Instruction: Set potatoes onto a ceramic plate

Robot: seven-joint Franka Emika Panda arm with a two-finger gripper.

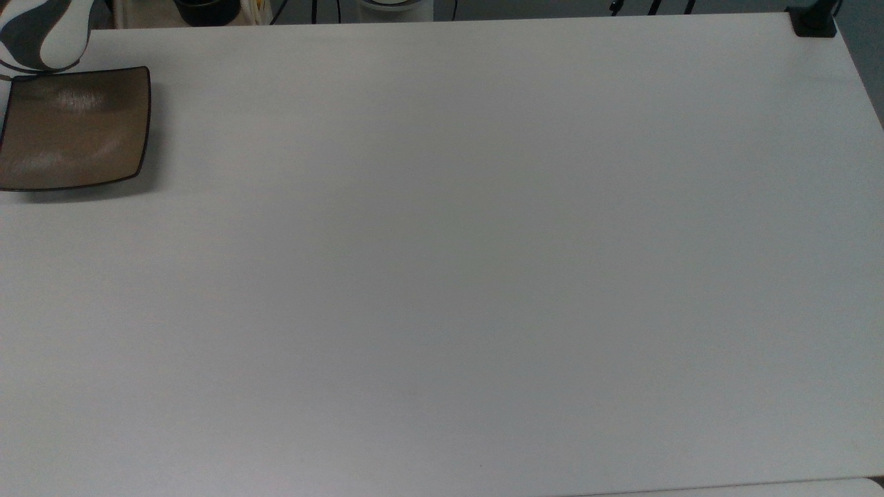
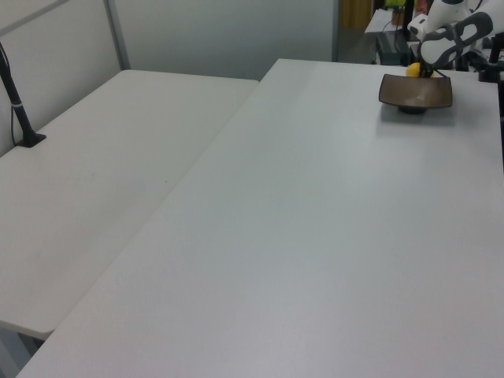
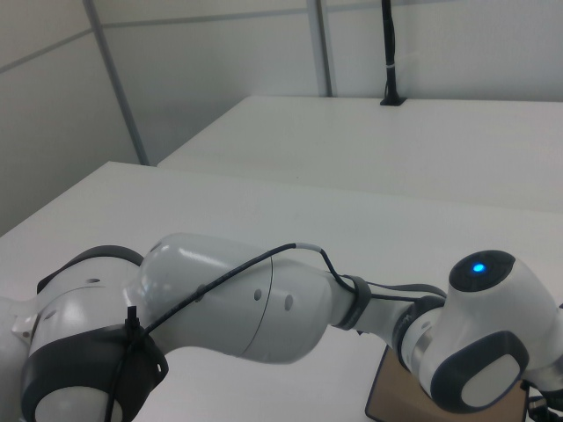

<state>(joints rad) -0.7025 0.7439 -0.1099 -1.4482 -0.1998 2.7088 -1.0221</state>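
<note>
While its grip can't be told, the end effector [image 2: 429, 69] touches the potato [image 2: 413, 70] behind the plate [image 2: 416, 90].

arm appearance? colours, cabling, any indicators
The arm has glossy white rounded shells with dark grey bands and caps at the joints. A thin black cable runs along the outside of one link, held by a black strap. One joint housing carries a lit blue indicator.
</note>
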